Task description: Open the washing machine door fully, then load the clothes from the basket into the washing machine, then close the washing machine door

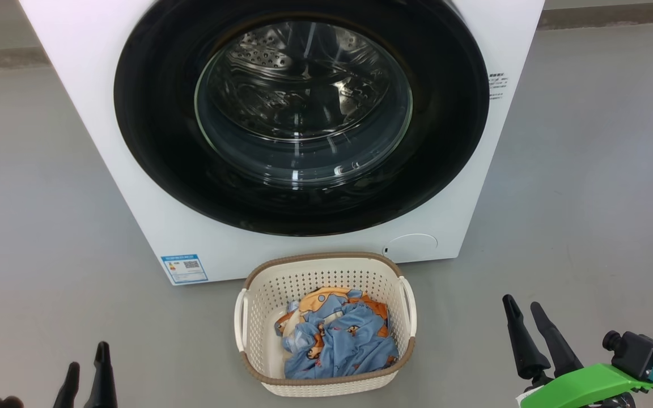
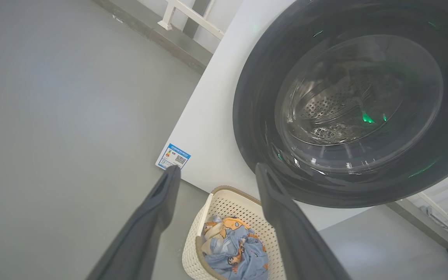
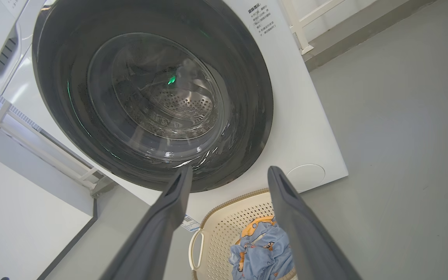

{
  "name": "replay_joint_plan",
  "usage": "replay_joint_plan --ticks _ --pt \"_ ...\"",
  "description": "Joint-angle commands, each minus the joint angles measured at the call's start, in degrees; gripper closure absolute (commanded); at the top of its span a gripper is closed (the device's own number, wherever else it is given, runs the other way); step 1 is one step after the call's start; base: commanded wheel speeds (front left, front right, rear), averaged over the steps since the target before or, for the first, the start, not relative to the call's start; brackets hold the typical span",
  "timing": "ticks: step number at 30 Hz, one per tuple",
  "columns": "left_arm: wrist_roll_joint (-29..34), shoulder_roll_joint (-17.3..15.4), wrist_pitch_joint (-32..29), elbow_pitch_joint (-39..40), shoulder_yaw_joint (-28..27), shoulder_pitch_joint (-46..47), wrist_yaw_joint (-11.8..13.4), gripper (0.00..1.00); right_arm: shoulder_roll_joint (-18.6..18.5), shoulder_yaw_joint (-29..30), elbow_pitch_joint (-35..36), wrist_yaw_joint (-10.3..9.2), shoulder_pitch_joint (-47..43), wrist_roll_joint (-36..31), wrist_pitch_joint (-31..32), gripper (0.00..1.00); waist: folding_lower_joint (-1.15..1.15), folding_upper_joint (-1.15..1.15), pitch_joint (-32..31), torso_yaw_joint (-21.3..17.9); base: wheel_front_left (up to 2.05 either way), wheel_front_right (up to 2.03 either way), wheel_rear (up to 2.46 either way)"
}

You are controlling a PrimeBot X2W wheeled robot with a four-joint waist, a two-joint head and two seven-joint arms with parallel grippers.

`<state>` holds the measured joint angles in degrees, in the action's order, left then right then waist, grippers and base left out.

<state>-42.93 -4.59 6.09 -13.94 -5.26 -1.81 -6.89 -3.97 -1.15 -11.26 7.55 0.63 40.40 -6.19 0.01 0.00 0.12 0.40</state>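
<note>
Jaws spread wide and empty, the left gripper (image 1: pixel 87 362) at seven o'clock and the right gripper (image 1: pixel 522 304) at five flank the basket (image 1: pixel 321 258) of clothes (image 1: pixel 338 337) at six on the grey floor (image 1: pixel 587 170), below the shut washing machine door (image 1: pixel 151 113) at twelve on the white washing machine (image 1: pixel 134 198).

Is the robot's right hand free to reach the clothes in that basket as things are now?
Probably yes. The right gripper is open, off to one side of the basket, which has no lid, and the clothes lie uncovered with nothing in between.
</note>
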Motion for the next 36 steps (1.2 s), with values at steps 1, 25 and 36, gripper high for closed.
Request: replay_joint_plan --ticks 1,25,36 --pt "1.4 -1.1 0.7 1.7 -1.6 0.5 -0.3 0.0 -0.8 -1.1 1.4 -0.04 1.7 -1.5 -0.7 0.0 0.0 0.0 0.0 0.0 0.0 0.0 0.0" --pt "19.9 -2.7 4.9 6.4 -3.9 -1.4 -0.5 0.0 -0.3 -0.1 4.3 -0.05 0.6 -19.2 -4.8 0.0 -0.01 0.0 0.4 0.1 0.0 0.0 0.0" --pt "26.4 -3.2 6.6 7.1 -4.6 -2.3 -0.5 0.0 0.4 3.1 5.7 -0.06 -0.8 -24.8 -6.5 0.0 -0.01 0.0 0.5 0.0 0.0 0.0 0.0"
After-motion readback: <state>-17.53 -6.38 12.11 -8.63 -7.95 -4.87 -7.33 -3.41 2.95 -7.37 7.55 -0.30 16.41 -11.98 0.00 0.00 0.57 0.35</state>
